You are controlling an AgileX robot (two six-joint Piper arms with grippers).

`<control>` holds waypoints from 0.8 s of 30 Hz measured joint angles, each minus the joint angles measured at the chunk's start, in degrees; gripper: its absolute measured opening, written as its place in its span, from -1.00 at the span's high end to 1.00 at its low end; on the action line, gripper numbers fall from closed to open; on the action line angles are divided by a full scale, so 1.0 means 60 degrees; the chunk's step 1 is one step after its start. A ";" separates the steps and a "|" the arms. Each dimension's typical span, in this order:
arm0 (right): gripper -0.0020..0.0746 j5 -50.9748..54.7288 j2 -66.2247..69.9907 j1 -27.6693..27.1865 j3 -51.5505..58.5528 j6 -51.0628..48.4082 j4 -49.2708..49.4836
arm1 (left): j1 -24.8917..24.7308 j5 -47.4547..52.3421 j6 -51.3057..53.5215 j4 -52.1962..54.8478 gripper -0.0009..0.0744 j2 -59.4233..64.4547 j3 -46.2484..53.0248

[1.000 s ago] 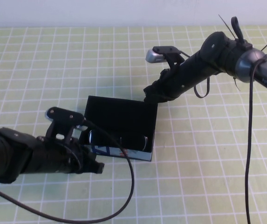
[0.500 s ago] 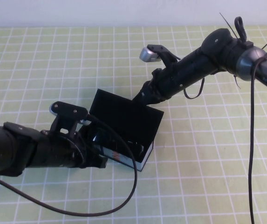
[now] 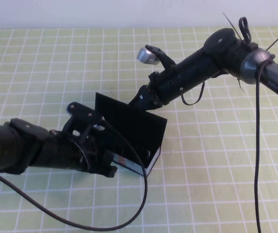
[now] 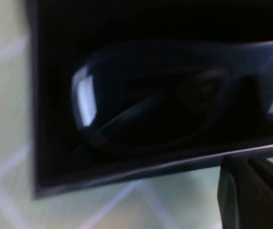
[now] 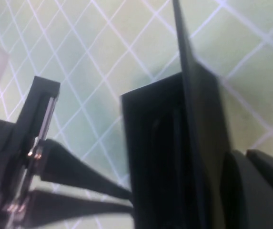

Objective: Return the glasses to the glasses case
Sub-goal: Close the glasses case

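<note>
The black glasses case (image 3: 146, 145) stands open mid-table, with a blue, white and orange strip (image 3: 128, 164) on its front side. Its flap lid (image 3: 129, 116) stands nearly upright. The black glasses (image 4: 174, 95) lie inside the case, as the left wrist view shows. My left gripper (image 3: 108, 169) is shut and sits against the case's front left corner; in its own view (image 4: 246, 167) it is just outside the front wall. My right gripper (image 3: 138, 101) is shut and presses on the back of the lid; it also shows in the right wrist view (image 5: 248, 160) behind the lid (image 5: 198, 119).
The table (image 3: 216, 184) has a green cloth with a white grid. A black cable (image 3: 139, 194) loops from my left arm over the near side. My left arm's wrist mount (image 5: 36, 129) shows beyond the case in the right wrist view.
My right gripper moved left and toward me, tipping the lid further forward. The case turned and slid a little. My left arm moved right along the case front.
</note>
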 joint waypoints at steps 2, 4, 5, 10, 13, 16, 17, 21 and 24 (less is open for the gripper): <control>0.99 0.0000 0.0000 0.0154 0.0000 0.0083 -0.0067 | 0.0026 0.0533 0.0004 0.0910 0.98 -0.0253 -0.0265; 0.99 0.0000 0.0000 0.0325 0.0000 0.0127 -0.0147 | 0.0103 0.1130 -0.0164 0.2033 0.98 -0.0662 -0.0531; 0.99 0.0000 0.0000 0.0420 0.0000 0.0192 -0.0170 | 0.0207 0.1479 -0.0432 0.2691 0.98 -0.0941 -0.0688; 0.99 0.0022 0.0000 0.0835 0.0000 0.0354 -0.0317 | 0.1020 0.3310 -0.3235 0.6126 0.98 -0.2476 -0.1542; 0.99 0.0022 0.0000 0.0993 0.0000 0.0484 -0.0539 | 0.1678 0.4399 -0.5034 0.7905 0.98 -0.3388 -0.2085; 0.99 0.0022 0.0000 0.1180 0.0000 0.0597 -0.0993 | 0.2336 0.5167 -0.6106 0.9004 0.98 -0.4386 -0.2452; 0.99 0.0022 0.0000 0.1253 0.0000 0.0597 -0.1253 | 0.2550 0.5336 -0.6301 0.9172 0.98 -0.4715 -0.2493; 0.99 0.0022 -0.0017 0.1429 -0.0058 0.0636 -0.1927 | 0.3021 0.6002 -0.7069 0.9418 0.98 -0.5823 -0.2533; 0.99 0.0022 -0.0017 0.1432 -0.0095 0.0636 -0.1950 | 0.3065 0.6616 -0.7361 0.9399 0.98 -0.6458 -0.2533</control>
